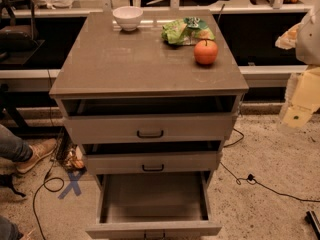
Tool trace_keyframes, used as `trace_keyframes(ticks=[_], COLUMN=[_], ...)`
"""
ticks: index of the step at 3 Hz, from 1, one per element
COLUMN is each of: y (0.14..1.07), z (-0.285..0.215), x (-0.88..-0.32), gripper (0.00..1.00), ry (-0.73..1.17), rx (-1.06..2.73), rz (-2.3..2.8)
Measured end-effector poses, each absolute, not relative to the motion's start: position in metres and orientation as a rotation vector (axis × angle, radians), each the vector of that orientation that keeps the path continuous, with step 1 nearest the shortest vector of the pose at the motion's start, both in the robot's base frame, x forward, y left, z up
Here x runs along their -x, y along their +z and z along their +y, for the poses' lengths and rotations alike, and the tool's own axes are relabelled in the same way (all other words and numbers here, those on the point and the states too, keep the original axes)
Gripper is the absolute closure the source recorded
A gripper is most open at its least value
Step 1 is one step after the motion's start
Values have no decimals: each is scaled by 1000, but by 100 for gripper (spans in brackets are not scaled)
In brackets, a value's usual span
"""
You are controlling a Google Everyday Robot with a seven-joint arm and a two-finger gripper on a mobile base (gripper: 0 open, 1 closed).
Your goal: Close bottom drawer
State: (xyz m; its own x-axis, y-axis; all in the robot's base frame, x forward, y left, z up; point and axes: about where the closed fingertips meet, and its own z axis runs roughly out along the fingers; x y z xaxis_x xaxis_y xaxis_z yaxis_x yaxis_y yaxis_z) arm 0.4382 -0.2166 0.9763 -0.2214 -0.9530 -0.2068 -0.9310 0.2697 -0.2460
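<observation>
The grey-taupe cabinet (150, 64) stands in the middle of the camera view. Its bottom drawer (152, 230) is pulled far out towards me, and its plain flat tray (152, 196) is bare. Its small dark handle (154, 234) sits at the lower edge of the view, partly cut off. The middle drawer (151, 162) and the top drawer (149, 128) each stand a little way out. My gripper (300, 101) is a blurred white and cream shape at the right edge, beside the cabinet top and well above the bottom drawer, touching nothing.
On the cabinet top are a white bowl (128, 17), a green bag (186, 31) and an apple (206, 52). Cables (260, 184) run over the floor right of the cabinet. A person's shoe (36, 154) and a blue tape cross (73, 183) are on the left.
</observation>
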Motion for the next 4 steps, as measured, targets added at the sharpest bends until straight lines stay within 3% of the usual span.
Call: trace_keyframes(ticks=[1,2,4], y=[976,928,743], z=[-217,-218,-155], x=[-438,-438,-412], gripper=[0,0,0], ry=[-99,17,509], rx=[1724,1630,1314], rz=[2232,2343,2496])
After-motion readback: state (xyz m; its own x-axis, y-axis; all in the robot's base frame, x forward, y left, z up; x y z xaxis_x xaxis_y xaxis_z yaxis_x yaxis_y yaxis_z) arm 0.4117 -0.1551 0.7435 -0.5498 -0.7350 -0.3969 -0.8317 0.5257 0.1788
